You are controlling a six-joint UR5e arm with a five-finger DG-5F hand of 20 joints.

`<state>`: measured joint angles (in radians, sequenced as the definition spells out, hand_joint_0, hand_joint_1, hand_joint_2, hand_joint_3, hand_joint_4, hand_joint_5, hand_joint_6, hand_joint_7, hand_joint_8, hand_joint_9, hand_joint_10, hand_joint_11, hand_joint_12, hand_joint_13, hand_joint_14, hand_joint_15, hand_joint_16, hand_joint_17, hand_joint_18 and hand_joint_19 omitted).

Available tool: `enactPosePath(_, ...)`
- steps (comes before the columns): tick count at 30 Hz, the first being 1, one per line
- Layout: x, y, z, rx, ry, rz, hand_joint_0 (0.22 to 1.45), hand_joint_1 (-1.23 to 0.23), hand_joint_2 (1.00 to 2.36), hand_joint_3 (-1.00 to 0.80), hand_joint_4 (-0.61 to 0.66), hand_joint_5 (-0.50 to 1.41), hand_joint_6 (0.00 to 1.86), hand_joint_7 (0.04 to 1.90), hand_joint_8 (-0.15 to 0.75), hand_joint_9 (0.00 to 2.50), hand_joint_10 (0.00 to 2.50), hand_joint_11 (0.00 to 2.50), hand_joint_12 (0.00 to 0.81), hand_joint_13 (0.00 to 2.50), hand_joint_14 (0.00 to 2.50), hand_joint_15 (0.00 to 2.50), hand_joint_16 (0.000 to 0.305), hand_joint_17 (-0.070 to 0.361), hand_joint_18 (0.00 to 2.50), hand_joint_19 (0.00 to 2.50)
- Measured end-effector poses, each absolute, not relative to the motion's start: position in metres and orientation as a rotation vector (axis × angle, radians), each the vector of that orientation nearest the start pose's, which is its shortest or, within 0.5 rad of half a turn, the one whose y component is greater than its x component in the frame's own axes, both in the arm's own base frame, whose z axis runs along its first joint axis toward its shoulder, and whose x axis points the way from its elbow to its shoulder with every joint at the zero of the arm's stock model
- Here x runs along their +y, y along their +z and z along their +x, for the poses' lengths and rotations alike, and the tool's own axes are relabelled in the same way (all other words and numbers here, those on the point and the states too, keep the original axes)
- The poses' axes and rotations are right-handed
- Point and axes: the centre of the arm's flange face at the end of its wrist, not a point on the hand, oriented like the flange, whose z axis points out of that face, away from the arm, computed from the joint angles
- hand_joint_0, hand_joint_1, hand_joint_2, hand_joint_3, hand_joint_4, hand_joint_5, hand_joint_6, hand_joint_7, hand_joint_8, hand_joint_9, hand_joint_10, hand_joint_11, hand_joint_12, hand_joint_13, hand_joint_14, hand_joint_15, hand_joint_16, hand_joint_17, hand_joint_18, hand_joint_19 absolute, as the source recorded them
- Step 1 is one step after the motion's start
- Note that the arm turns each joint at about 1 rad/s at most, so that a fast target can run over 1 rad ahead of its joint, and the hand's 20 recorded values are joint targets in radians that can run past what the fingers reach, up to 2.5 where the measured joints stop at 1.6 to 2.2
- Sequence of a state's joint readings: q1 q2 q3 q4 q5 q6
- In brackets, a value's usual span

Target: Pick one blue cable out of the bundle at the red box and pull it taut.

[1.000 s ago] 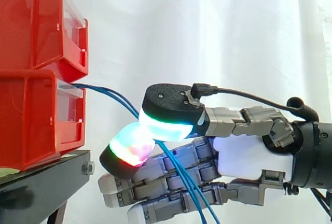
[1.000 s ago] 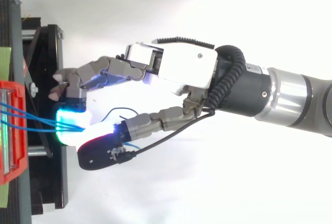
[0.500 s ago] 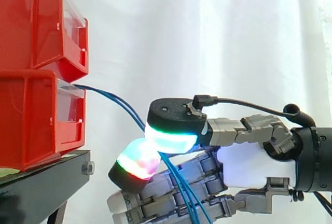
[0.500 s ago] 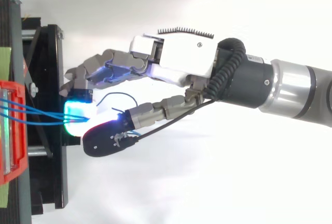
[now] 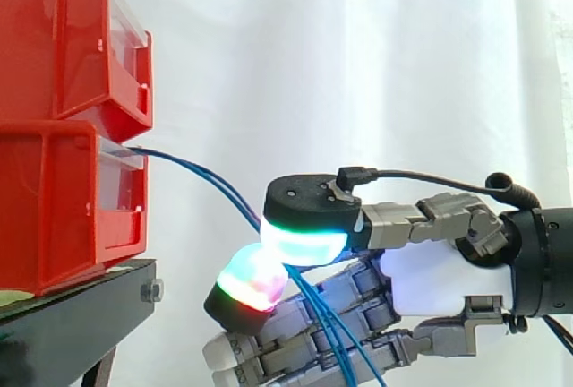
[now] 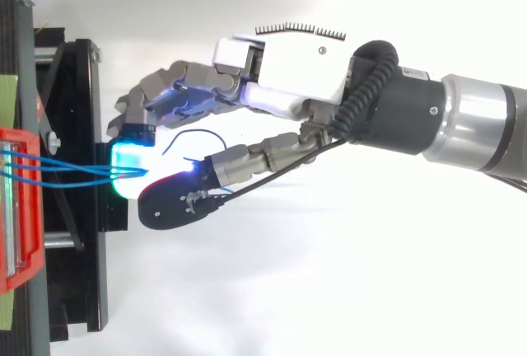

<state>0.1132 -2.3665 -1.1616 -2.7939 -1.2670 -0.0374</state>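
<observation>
Blue cables [image 5: 201,176] come out of the lower red bin [image 5: 54,208] and slope down to the right as a small bundle. My hand [image 5: 443,275] reaches in from the right, level with the black stand [image 5: 81,302]. A green-glowing pad [image 5: 304,239] and a red-glowing pad [image 5: 255,281] are pressed together on the cables. Past the pinch the cables hang down in front of the curled fingers. From above, two or three blue cables [image 6: 66,176] run nearly straight from the red bin [image 6: 16,208] into the cyan pad of the hand [image 6: 288,84].
A second red bin [image 5: 54,38] is stacked on the lower one. The black stand [image 6: 78,125] juts out to the right beneath the bins, just left of the fingertips. A white curtain hangs behind everything.
The hand has drawn to the right, away from the bins, and dropped a little. The pinch on the cables has held, and the stretch of cable between bin and pads is longer and straighter.
</observation>
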Motion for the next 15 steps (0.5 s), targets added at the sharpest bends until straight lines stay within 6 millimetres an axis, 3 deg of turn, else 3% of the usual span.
enactPosePath(15,-0.078,0.243,0.763,1.138,0.991,1.290,0.63,-0.83,1.02,-0.21,0.14,-0.17,0.87,0.93,0.330,0.48,0.00,0.17,0.383,0.27,0.00,0.05,0.056,0.127,0.42,0.15)
